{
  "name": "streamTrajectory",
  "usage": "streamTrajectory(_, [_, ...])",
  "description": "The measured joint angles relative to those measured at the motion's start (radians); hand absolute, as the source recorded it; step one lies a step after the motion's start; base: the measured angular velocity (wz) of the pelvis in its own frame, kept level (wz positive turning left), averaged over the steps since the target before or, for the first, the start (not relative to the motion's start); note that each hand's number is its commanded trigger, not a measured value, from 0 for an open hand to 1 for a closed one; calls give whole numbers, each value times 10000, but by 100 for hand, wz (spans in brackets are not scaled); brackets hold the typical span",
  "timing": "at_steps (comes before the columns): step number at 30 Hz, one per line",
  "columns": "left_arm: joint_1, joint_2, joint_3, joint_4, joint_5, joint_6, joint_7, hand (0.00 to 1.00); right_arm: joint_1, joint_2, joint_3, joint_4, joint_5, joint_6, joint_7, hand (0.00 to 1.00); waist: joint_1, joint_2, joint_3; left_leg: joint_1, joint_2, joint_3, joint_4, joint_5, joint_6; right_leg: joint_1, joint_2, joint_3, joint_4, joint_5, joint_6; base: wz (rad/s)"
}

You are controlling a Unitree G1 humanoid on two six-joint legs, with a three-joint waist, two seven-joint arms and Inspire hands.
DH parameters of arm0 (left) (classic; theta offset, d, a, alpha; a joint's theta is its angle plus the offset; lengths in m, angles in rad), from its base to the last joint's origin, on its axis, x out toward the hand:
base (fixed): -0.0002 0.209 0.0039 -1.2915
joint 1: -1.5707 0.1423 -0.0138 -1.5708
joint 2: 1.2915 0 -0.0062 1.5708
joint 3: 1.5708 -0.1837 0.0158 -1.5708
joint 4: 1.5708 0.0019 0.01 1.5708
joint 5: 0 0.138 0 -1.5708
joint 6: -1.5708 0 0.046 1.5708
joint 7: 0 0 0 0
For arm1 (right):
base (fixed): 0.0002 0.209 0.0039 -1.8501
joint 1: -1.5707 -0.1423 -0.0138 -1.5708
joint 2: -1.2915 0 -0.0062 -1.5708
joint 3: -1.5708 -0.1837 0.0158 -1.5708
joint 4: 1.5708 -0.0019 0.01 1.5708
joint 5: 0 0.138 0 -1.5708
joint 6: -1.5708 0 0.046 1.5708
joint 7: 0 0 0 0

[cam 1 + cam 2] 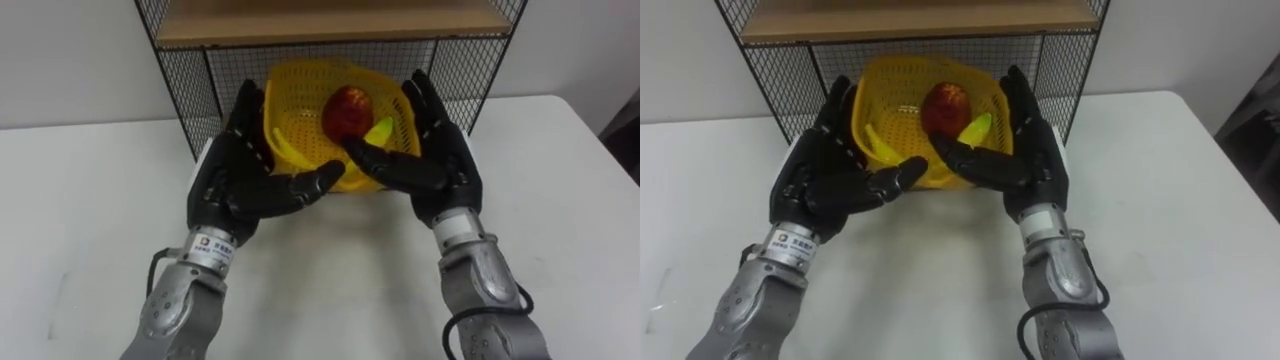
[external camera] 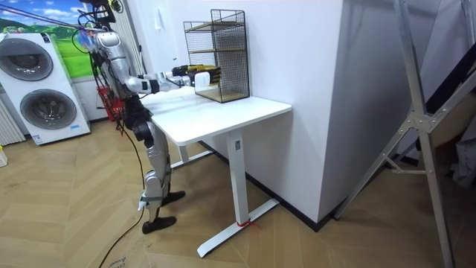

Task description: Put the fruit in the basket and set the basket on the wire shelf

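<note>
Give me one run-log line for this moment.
basket: at wire shelf, lower tier; fruit: inside; left hand: open, beside basket; right hand: open, beside basket

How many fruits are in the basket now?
3 in the basket: red apple in the middle, yellow-green fruit just right of it, banana by the left wall. The left hand and right hand may hide more.

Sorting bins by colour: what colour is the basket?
Yellow basket, clearest in the left eye view.
</note>
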Motion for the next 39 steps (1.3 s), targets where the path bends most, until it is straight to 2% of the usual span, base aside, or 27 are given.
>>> streamTrajectory(1, [-427, -38, 44, 304, 24, 168, 96, 0, -348, -25, -70, 190, 20, 213, -124, 0, -4, -15, 11, -3, 1, 7, -57, 29, -17, -2, 8, -19, -49, 29, -16, 0])
streamTrajectory(3, [-1104, -140, 60, 841, 354, 380, 243, 0, -966, -45, -143, 715, 56, 351, -282, 0, -12, -31, 29, -5, -8, -15, -119, 79, -26, -7, 10, -60, -66, 58, -32, 5])
streamTrajectory(5, [-1831, -402, 256, 1373, 669, 718, 436, 0, -1760, -90, -234, 1447, 46, 690, -484, 0, 37, -52, 41, 105, -17, -8, -345, 205, -37, 18, 5, -48, -78, 128, -40, 0])
streamTrajectory(8, [-2421, -596, 383, 1989, 749, 961, 906, 0, -2377, -141, -218, 1785, 61, 1156, -729, 0, 49, -118, 62, 287, -30, 11, -610, 337, -71, 73, -15, -122, -114, 162, -71, -4])
streamTrajectory(11, [-2662, -793, 575, 2198, 806, 1310, 1229, 0, -2762, -99, -243, 1999, 227, 1483, -796, 0, 36, -136, 55, 298, 0, -6, -605, 347, -87, 128, 14, -168, -209, 200, -104, 1])
streamTrajectory(13, [-3294, -1002, 744, 2789, 823, 1686, 1447, 0, -3317, -120, -336, 2424, 288, 1847, -1018, 0, 39, -135, 54, 308, -3, -55, -586, 353, -97, 167, 15, -234, -202, 202, -107, 6])
streamTrajectory(17, [-4219, -1069, 1122, 3523, 970, 2146, 1460, 0, -4157, 38, -657, 3236, 280, 2273, -1041, 0, 52, -126, 53, 359, 3, 2, -587, 357, -103, 222, 19, -249, -215, 207, -111, 0])
streamTrajectory(19, [-4450, -1157, 1406, 3741, 1021, 2367, 1460, 0, -4311, 140, -838, 3318, 273, 2489, -1067, 0, 51, -118, 49, 355, 4, -13, -588, 355, -103, 224, 23, -268, -214, 208, -111, 0])
streamTrajectory(22, [-4487, -1183, 1613, 3749, 1044, 2745, 1465, 0, -4440, 146, -993, 3318, 297, 2802, -1077, 0, 50, -62, 25, 348, 3, -45, -589, 354, -104, 223, 16, -364, -213, 213, -105, 0])
streamTrajectory(27, [-4814, -1192, 1864, 4294, 1025, 3370, 1609, 0, -5098, 137, -1097, 4226, 531, 3048, -1035, 0, 9, 85, -52, 389, 4, -69, -564, 356, -104, 278, 15, -402, -207, 216, -109, 0])
streamTrajectory(34, [-5017, -1221, 2239, 5455, 1047, 3629, 1605, 0, -5327, 212, -1256, 5402, 282, 3579, -524, 0, 12, 112, -57, 500, 3, -80, -586, 356, -105, 373, 13, -398, -207, 216, -109, 0])
streamTrajectory(39, [-5030, -1261, 2286, 5890, 1069, 3690, 1604, 0, -5332, 320, -1299, 5670, 140, 3764, -217, 0, 18, 109, -56, 422, 1, -90, -580, 357, -104, 294, 15, -409, -194, 217, -112, 0])
